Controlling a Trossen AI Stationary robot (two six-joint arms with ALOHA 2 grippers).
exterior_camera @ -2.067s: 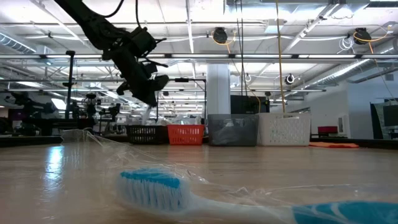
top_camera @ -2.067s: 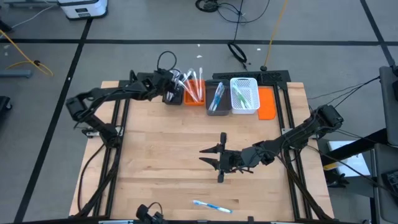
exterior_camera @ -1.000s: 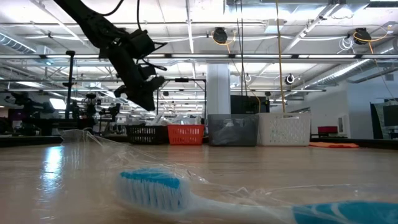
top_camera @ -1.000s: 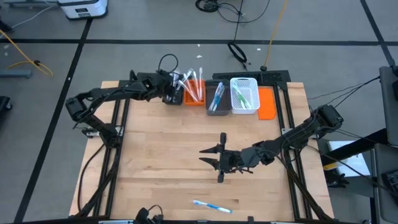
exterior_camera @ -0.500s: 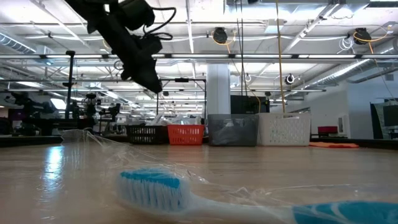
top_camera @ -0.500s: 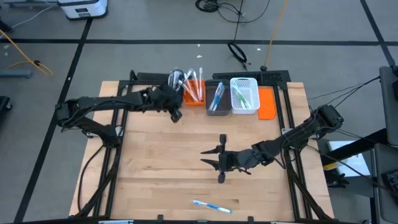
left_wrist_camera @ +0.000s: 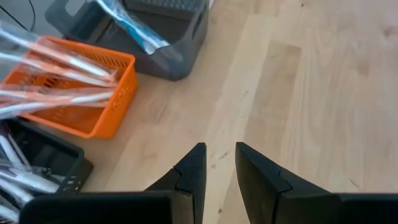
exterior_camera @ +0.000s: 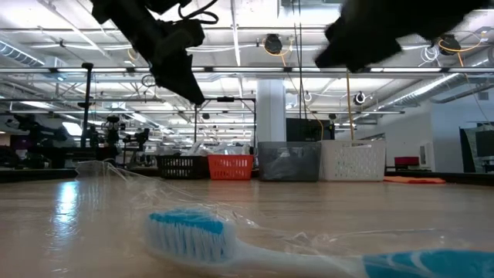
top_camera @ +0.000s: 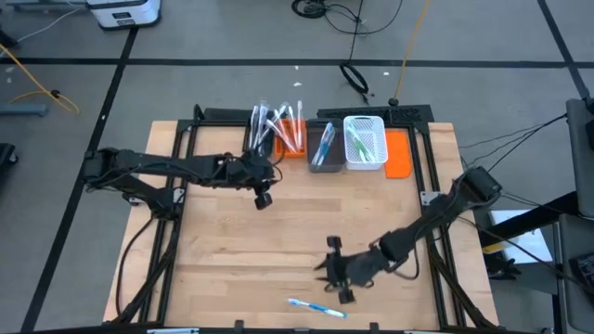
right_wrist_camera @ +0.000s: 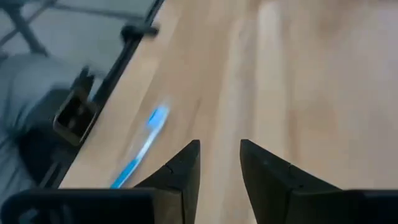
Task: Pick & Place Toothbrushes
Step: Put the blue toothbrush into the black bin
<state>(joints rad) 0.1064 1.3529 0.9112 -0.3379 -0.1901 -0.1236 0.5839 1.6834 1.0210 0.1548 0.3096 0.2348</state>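
One blue toothbrush [top_camera: 316,308] lies alone near the worktop's [top_camera: 223,241] front edge, right gripper [top_camera: 336,269] just behind it with fingers slightly apart and empty, left gripper [top_camera: 263,193] likewise, near the bins [top_camera: 325,147] by the back edge.

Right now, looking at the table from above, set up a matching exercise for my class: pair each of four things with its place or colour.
Things:
1. blue toothbrush
2. white bin
3. left gripper
4. orange bin

Descriptions:
A. holds green brushes
B. lies alone near the table's front edge
C. holds white brushes
D. hangs over bare wood before the bins

Pairs: 1-B, 2-A, 3-D, 4-C
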